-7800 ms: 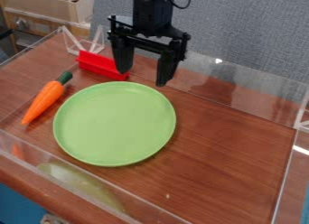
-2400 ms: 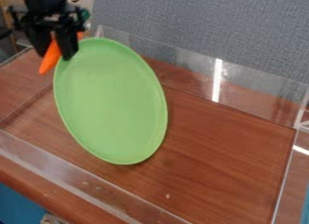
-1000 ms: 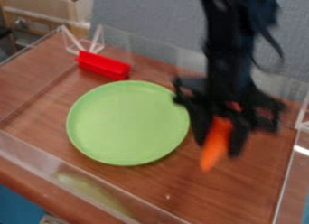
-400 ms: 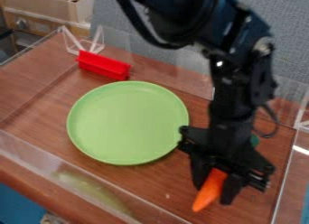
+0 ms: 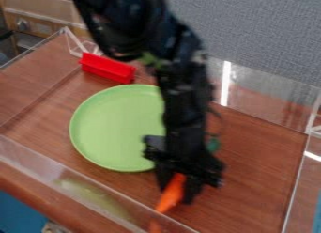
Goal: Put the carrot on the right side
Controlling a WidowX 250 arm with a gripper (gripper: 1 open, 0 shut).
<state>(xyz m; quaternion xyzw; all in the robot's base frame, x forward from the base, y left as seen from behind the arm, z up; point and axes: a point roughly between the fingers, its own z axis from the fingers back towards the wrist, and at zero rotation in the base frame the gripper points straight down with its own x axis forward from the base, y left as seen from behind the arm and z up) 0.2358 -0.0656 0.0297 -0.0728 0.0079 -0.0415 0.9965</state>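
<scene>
The small orange carrot (image 5: 171, 194) is held about level between the black fingers of my gripper (image 5: 182, 178), which is shut on it. It sits low over the wooden table (image 5: 257, 157), just off the front right rim of the green plate (image 5: 107, 129), near the front clear wall. The dark arm comes down from the upper left and hides part of the plate's right edge. The carrot's green stem end shows just right of the fingers. The picture is blurred by motion.
A red block (image 5: 107, 66) lies at the back left, beyond the plate. Low clear plastic walls (image 5: 298, 194) fence the table on all sides. Cardboard boxes (image 5: 51, 7) stand behind the back left corner. Bare wood lies right of the plate.
The gripper, still holding the carrot, has sunk toward the table and swung left, from right of the plate to just off its front right rim.
</scene>
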